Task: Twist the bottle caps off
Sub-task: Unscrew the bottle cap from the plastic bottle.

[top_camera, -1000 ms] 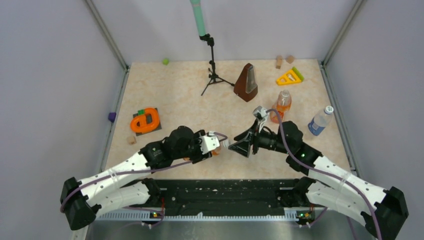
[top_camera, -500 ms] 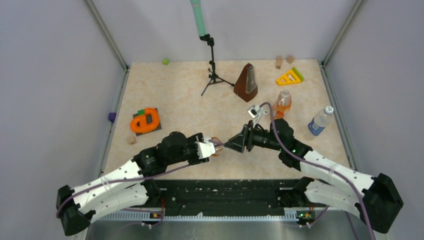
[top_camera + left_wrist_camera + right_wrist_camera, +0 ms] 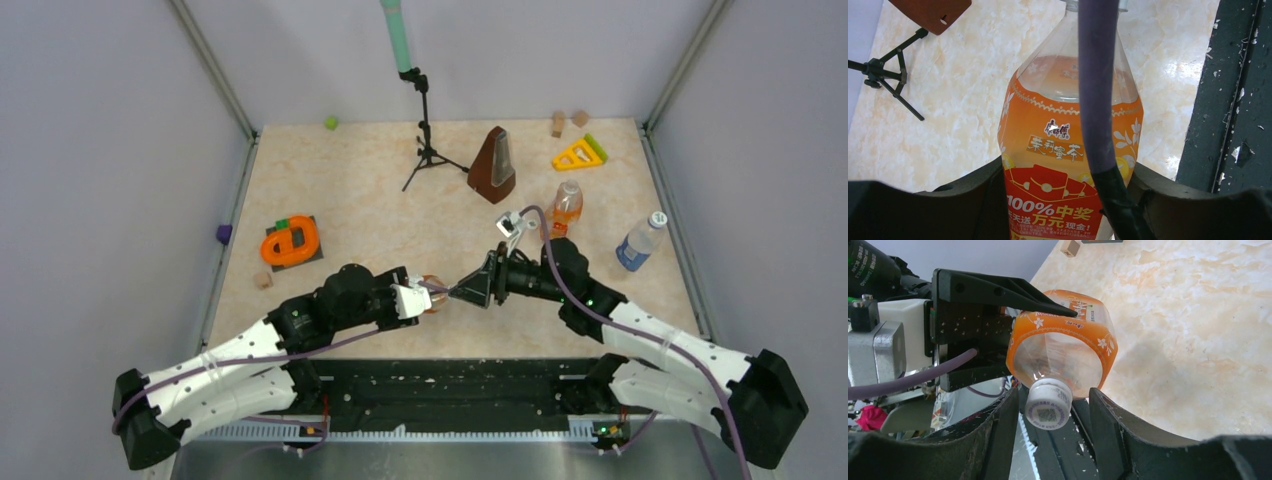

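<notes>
The squat orange bottle [image 3: 1048,150] is pinched at its body by the left hand [image 3: 425,298], roughly level above the near middle of the counter [image 3: 360,200]. Its long axis runs toward the right arm. Its white cap [image 3: 1049,405] sits between the spread fingers of the right hand [image 3: 464,290], with a gap on one side.

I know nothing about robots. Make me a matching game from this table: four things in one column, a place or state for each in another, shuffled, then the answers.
Things:
1. squat orange bottle
2. slim orange bottle
3. blue-label bottle
4. metronome

Places or states:
A. farthest to the right
B. clamped in the left gripper
C. beside the tripod stand
D. standing free, orange liquid inside

Pairs: 1-B, 2-D, 3-A, 4-C
</notes>
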Controlling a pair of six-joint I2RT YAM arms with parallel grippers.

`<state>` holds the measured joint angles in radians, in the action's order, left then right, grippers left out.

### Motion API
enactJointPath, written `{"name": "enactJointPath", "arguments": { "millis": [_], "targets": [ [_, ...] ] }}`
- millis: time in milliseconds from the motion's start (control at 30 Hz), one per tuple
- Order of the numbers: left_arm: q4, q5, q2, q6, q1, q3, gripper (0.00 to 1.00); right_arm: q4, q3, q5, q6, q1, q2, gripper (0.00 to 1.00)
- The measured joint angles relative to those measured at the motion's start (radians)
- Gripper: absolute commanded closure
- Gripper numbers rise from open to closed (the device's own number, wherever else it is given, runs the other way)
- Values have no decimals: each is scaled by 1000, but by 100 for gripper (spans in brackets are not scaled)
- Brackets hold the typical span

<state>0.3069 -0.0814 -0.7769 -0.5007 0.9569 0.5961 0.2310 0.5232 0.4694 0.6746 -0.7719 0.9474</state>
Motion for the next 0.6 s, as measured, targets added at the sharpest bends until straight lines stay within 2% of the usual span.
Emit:
{"name": "enactJointPath", "arguments": {
  "millis": [400, 500, 600],
  "targets": [
    [0, 2, 0, 0, 6, 0, 100, -61, 0, -11, -28, 0, -55, 53],
    [0, 3, 0, 0, 7, 0, 100, -59, 0, 4, -28, 0, -43, 61],
    [3, 7, -1, 0, 7, 0, 100, -56, 0, 11, -27, 0, -35, 63]
  ]
}}
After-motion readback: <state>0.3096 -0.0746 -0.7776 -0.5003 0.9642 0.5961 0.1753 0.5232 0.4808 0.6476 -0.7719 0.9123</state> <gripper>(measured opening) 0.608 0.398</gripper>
